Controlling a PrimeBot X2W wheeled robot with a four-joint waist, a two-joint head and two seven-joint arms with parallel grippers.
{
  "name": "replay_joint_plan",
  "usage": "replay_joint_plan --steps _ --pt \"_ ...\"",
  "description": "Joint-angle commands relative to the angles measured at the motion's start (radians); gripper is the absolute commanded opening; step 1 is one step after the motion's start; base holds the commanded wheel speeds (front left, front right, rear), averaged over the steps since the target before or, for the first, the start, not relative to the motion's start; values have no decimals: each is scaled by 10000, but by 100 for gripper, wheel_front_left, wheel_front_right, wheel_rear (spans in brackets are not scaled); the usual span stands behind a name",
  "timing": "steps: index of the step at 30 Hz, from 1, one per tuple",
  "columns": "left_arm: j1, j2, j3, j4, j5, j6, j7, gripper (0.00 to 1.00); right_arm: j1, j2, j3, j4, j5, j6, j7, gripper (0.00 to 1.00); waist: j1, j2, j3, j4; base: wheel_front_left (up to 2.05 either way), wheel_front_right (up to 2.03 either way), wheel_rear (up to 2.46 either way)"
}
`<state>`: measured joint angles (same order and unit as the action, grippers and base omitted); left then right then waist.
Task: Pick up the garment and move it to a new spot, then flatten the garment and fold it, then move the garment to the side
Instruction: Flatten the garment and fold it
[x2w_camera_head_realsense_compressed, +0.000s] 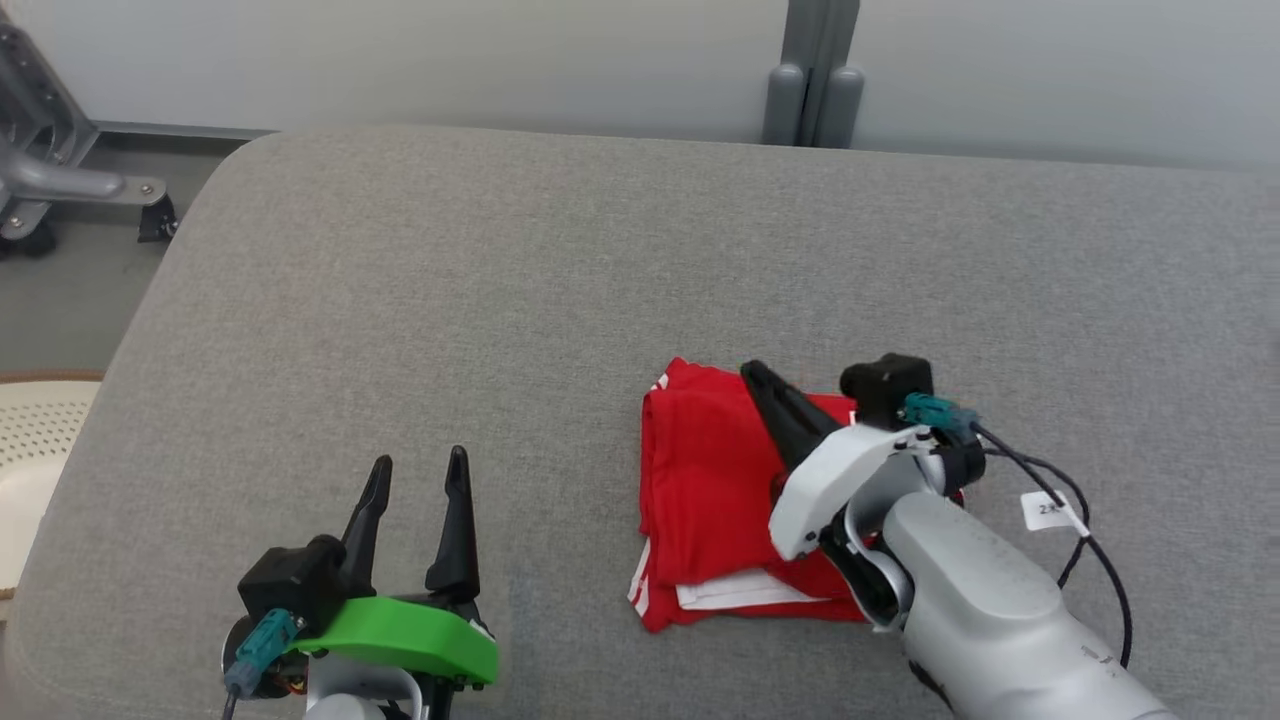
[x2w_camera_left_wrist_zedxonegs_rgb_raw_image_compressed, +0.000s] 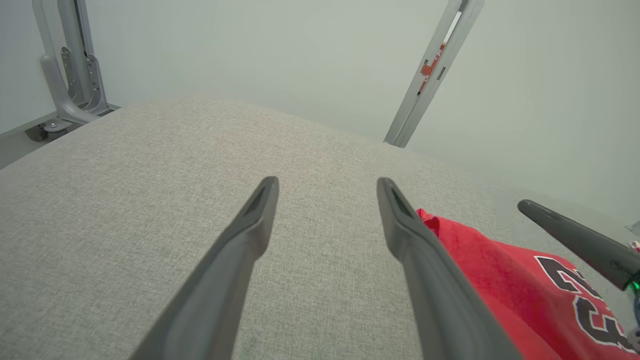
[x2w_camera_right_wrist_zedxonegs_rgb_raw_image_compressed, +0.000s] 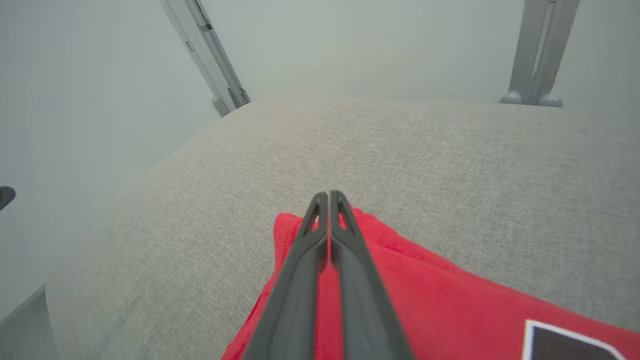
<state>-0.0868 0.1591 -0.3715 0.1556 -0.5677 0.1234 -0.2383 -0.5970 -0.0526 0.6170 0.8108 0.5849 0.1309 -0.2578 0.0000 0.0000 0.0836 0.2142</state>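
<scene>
The garment (x2w_camera_head_realsense_compressed: 705, 480), a bright red shirt, lies folded into a compact rectangle on the grey cushion, white trim showing at its near edge. In the left wrist view the garment (x2w_camera_left_wrist_zedxonegs_rgb_raw_image_compressed: 480, 270) shows a dark number outlined in white. My right gripper (x2w_camera_head_realsense_compressed: 752, 370) is shut, its fingers pressed together and lying over the top of the garment (x2w_camera_right_wrist_zedxonegs_rgb_raw_image_compressed: 440, 300), tips near its far edge; no cloth shows between them (x2w_camera_right_wrist_zedxonegs_rgb_raw_image_compressed: 328, 194). My left gripper (x2w_camera_head_realsense_compressed: 418, 462) stands open over bare cushion left of the garment, nothing between its fingers (x2w_camera_left_wrist_zedxonegs_rgb_raw_image_compressed: 327, 182).
The grey cushion (x2w_camera_head_realsense_compressed: 500, 300) spreads wide to the left and beyond the garment. A grey metal post (x2w_camera_head_realsense_compressed: 812, 80) stands behind it against the pale wall. A wheeled metal frame (x2w_camera_head_realsense_compressed: 60, 180) and a cream perforated object (x2w_camera_head_realsense_compressed: 30, 440) sit off the left edge.
</scene>
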Motion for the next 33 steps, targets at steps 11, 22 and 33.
replay_joint_plan --steps 11,22,33 --pt "217 -302 672 170 641 -97 -267 100 2600 -210 -4359 -3221 -3225 -7 -70 100 0 0 -560 -1500 0 0 0" --pt "1006 -528 1688 164 1453 -470 -265 100 4695 8 -5661 -5278 -3764 -7 -72 100 0 0 -785 -1989 0 0 0" --pt "1365 -768 2250 144 1959 -777 -267 100 5279 13 -5377 -5838 -3745 -7 -73 100 0 0 -772 -1909 0 0 0"
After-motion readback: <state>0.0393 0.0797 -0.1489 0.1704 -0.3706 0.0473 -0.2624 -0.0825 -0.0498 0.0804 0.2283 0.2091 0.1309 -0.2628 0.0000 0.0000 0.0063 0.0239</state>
